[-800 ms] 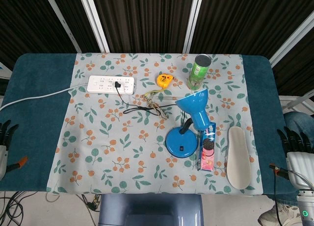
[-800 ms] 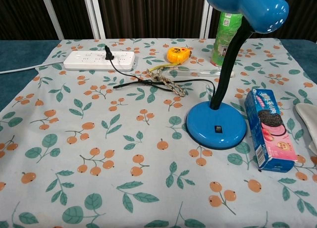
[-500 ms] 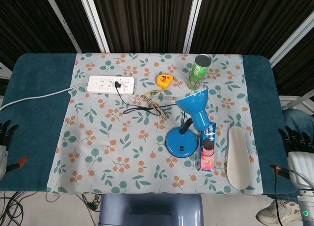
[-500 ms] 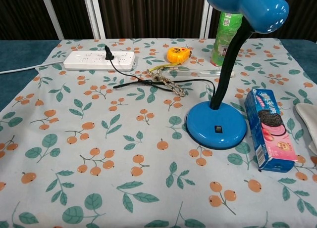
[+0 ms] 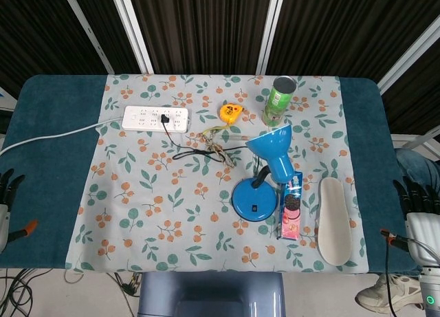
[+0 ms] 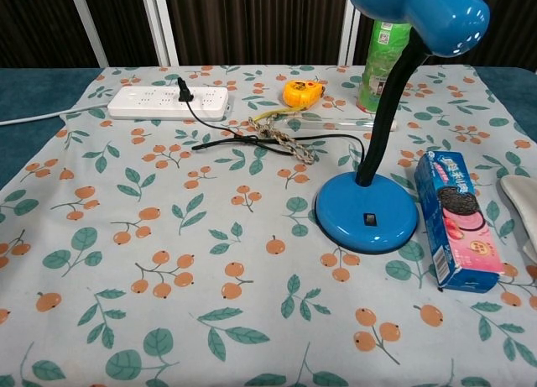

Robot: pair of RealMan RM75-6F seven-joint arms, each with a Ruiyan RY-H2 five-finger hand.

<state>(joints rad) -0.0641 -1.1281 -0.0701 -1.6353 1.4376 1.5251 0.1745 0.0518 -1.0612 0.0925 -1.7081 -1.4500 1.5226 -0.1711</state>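
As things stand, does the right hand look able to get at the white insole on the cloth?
Probably yes. The right hand sits off the table's right edge, holding nothing, and the white insole is the thing nearest it. Only bare teal table lies between them; the cookie box and blue lamp are beyond it.

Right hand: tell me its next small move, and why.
Probably ease the right hand inward over the teal table edge towards the white oval insole. The hand sits off the table with fingers apart, holding nothing, and the insole is the nearest thing. The blue cookie box lies just beyond it, so approach from the right.
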